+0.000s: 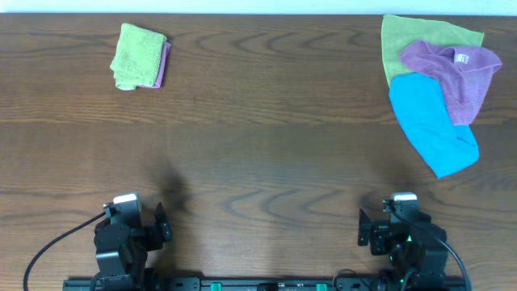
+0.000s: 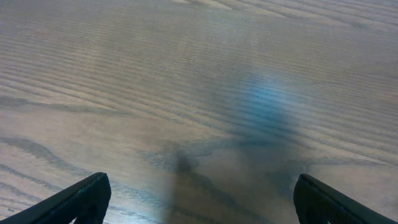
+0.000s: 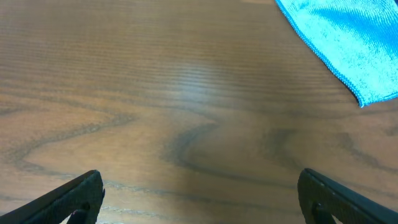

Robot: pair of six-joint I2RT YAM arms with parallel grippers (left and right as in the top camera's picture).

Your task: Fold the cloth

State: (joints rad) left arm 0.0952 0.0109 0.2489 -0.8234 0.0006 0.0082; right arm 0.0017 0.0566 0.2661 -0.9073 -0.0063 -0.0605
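Note:
The purple cloth (image 1: 456,74) with a small white tag lies crumpled at the far right of the table, on top of a yellow-green cloth (image 1: 404,40) and overlapping a bright blue cloth (image 1: 432,125). My left gripper (image 1: 161,222) is open and empty at the near left edge; in the left wrist view (image 2: 199,202) only bare wood lies between its fingers. My right gripper (image 1: 363,226) is open and empty at the near right; the right wrist view (image 3: 200,199) shows bare wood and the blue cloth's corner (image 3: 348,37) far ahead.
A folded yellow-green cloth (image 1: 137,55) lies at the far left on a folded purple one (image 1: 162,65). The wooden table (image 1: 258,153) spans the view.

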